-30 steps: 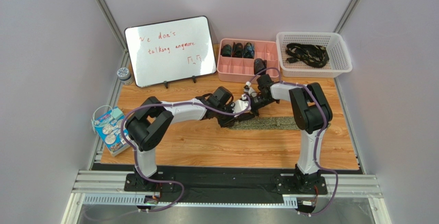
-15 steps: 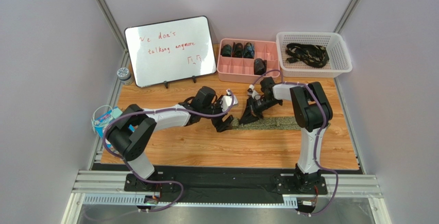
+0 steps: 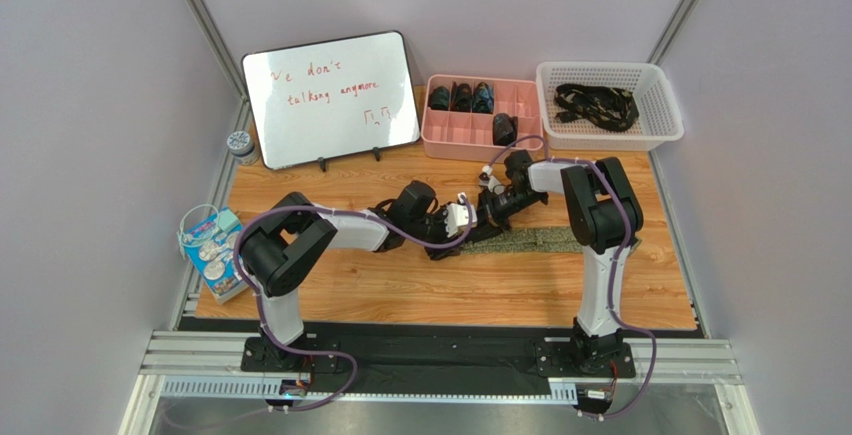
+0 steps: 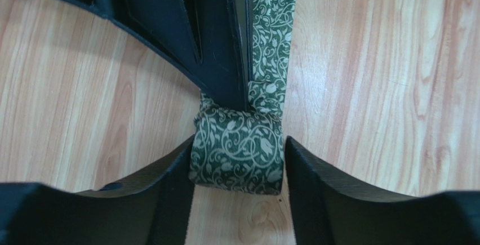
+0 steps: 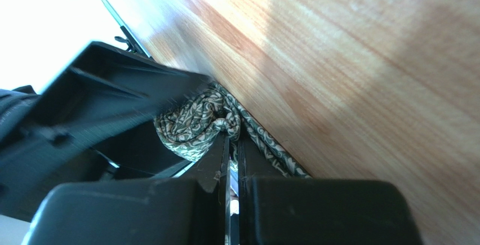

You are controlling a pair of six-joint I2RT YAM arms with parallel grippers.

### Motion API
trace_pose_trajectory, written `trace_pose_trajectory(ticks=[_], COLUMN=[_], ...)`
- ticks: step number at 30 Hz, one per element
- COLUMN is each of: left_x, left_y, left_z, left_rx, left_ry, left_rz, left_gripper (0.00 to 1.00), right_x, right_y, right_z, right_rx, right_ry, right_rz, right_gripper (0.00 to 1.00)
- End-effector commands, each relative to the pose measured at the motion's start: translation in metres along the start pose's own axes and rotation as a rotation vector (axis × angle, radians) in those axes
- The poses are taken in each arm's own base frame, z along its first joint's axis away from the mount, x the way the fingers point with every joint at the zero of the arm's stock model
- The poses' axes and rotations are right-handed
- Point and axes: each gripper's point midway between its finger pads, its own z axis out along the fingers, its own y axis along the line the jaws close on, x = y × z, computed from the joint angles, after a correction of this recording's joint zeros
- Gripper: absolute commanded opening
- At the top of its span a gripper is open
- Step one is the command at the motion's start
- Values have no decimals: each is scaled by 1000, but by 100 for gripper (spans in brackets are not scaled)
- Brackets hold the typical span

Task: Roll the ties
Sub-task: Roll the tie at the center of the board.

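Olive-green tie roll sits between spread left fingers, right fingers clamped shut on it.

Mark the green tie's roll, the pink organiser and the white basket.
green tie's roll [image 4: 236, 149], left wrist view, patterned outer face.
pink organiser [image 3: 452, 137], top external view, bare near-left compartment.
white basket [image 3: 600, 139], top external view, near wall.
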Motion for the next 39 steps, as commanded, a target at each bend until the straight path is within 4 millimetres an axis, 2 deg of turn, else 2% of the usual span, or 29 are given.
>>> trace_pose_trajectory(ticks=[1, 2, 4, 6, 7, 8, 10, 11, 14, 18, 22, 26, 29, 31, 32, 34, 35, 36, 39], left_x=[-7, -7, -5, 4, 7, 18, 24, 32, 43, 50, 50, 51, 51, 52, 51, 51, 51, 49, 42], left_y=[-4, -5, -7, -9, -9, -14, -12, -15, -17, -14, -9, -7, -7, -9, -10, -13, -13, -13, -13], left_z=[16, 18, 22, 21, 20, 17, 14, 10, 3, 0, 0, 0, 0, 0, 0, -1, -1, -2, -5], left_rx=[21, 27, 28, 34, 36, 52, 35, 39, 31, 15, -2, -4, 4, 14, 18, 32, 31, 33, 31], left_ry=[-4, 12, 35, 79, 94, 140, 173, 209, 272, 334, 364, 392, 395, 396, 395, 389, 386, 377, 343], left_rz=[121, 120, 116, 93, 90, 75, 63, 49, 10, -20, -17, -21, -24, -25, -25, -20, -16, -11, -8], left_gripper=[56, 49, 41, 27, 17, 14, 6, 5, 3, 3, 4, 6, 9, 11, 12, 14, 15, 16, 30], right_x=[7, 6, 6, 5, 4, 4, 3, 3, 4, 8, 14, 11, 8, 3, 2, 2, 3, 2, 3], right_y=[-45, -44, -40, -34, -32, -29, -21, -18, -5, 14, 22, 21, 13, 5, 0, -11, -14, -17, -28], right_z=[13, 11, 10, 5, 0, -4, -21, -27, -47, -55, -38, -24, -17, -13, -12, -14, -14, -16, -19], right_rx=[159, 156, 151, 148, 140, 132, 118, 116, 90, 48, 17, 9, 30, 51, 65, 74, 78, 80, 90], right_ry=[17, 12, 10, -6, -14, -25, -58, -70, -105, -121, -74, -59, -50, -48, -44, -44, -42, -42, -43], right_rz=[5, 2, -2, -21, -22, -23, -39, -48, -68, -100, -103, -103, -104, -96, -92, -61, -49, -37, -7], right_gripper=[0, 0, 0, 1, 4, 12, 25, 38, 50, 52, 51, 50, 48, 41, 26, 14, 1, 0, 0])
